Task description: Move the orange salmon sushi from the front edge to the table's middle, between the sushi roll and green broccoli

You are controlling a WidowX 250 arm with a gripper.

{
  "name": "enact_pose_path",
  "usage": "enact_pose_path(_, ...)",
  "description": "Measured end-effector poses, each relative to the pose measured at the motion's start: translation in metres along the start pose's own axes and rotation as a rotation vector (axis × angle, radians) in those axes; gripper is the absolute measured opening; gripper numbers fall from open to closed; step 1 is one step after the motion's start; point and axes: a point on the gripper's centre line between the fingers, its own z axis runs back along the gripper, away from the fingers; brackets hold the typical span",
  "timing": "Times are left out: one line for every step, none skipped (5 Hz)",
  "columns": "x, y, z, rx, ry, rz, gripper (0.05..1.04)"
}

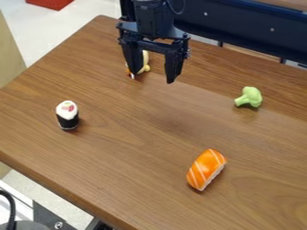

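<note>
Camera view: the black two-finger metal gripper (153, 77) is held empty, fingers apart; a pale-yellow, rounded, plastic-looking toy (146, 68) is partly hidden behind one finger, best approached squarely.

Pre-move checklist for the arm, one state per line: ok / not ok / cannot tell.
1. Jaws of the gripper spread apart: ok.
2. Unblocked view of the pale yellow toy by the gripper: not ok, one jaw partly covers it.
3. Gap between gripper and that toy: cannot tell, they overlap in this view.
4. Salmon sushi, green broccoli and black-and-white sushi roll apart from the gripper and each other: ok.
5. Those three fully on the table, none overhanging its edge: ok.
6. Jaw height above the table: cannot tell from this single angle.
</note>
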Motion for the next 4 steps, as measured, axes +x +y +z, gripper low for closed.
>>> enact_pose_path(-0.004, -0.001, -0.01, -0.001, 0.034, 0.0, 0.999)
enact_pose_path(-0.01, -0.012, -0.018, 0.02, 0.047, -0.023, 0.999)
enact_pose_path(-0.017, -0.03, -0.027, 0.023, 0.045, -0.078, 0.999)
enact_pose_path(-0.029, -0.049, -0.026, 0.013, -0.004, -0.179, 0.999)
